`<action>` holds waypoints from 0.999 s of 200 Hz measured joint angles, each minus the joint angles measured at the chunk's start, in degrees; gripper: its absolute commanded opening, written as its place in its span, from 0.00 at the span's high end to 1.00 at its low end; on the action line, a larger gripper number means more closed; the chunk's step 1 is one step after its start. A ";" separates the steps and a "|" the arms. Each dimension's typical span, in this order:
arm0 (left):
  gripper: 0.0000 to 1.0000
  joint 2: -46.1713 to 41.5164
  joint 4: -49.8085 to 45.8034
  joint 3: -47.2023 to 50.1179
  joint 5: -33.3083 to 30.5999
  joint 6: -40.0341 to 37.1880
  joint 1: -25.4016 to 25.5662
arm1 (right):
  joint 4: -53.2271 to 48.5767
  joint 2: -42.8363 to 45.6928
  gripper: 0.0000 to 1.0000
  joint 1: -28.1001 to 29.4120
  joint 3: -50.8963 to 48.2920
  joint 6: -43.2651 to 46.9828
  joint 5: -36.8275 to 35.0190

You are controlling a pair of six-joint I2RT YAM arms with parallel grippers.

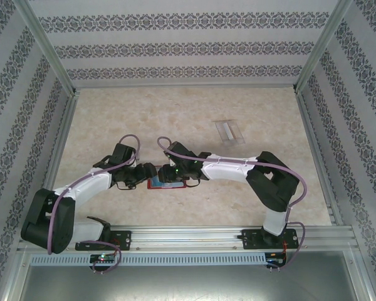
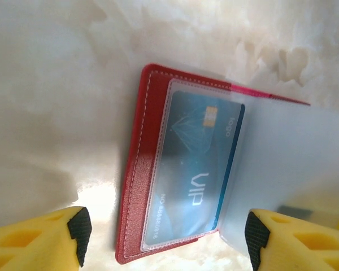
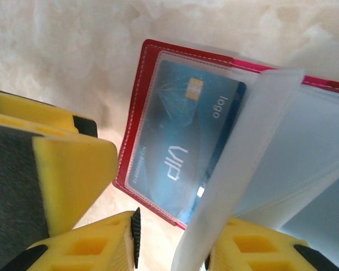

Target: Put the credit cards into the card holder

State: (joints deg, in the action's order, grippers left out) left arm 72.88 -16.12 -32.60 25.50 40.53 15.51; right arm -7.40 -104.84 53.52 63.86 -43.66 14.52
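Yellow fingers of the left gripper [image 2: 166, 237] stand wide apart at the bottom of the left wrist view, one on each side of the card holder [image 2: 135, 169], and grasp nothing. The right gripper [image 3: 172, 248] is part-way open. A translucent leaf [image 3: 243, 169] of the holder rises between its fingers and leans toward the right one, with a gap of bare table showing beside the left pad. A yellow-and-black block [image 3: 45, 175] crowds the left edge of that view, too close and cut off to identify.

The card holder lies open and flat, red with white stitching, and a blue VIP card [image 2: 198, 175] sits in its clear pocket. Seen from above, it lies near the middle of the table [image 1: 113, 119], toward the near side. Both grippers meet over it and hide most of it.

A pale translucent box [image 1: 229, 132] lies well apart, farther back and to the right.

The table is pale, marbled beige. Walls [image 1: 175, 50] papered in bands of dark ornament close the far, left and right sides, and a metal rail [image 1: 225, 235] runs along the near edge.

The small print on the blue card is unreadable.
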 measured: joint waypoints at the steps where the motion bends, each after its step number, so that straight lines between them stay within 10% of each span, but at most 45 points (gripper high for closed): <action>1: 0.23 -0.07 0.00 0.02 0.02 0.00 -0.07 | 0.00 -0.02 0.64 0.00 0.04 0.04 0.02; 200: 0.33 -1.46 -0.52 1.38 3.54 -2.19 -7.02 | -3.45 -5.25 0.64 0.96 4.35 3.13 1.36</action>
State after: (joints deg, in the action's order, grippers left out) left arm 71.42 -16.64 -31.22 29.04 38.35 8.49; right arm -10.85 -110.08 54.48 68.20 -40.53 15.88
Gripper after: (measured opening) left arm 0.676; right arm 0.366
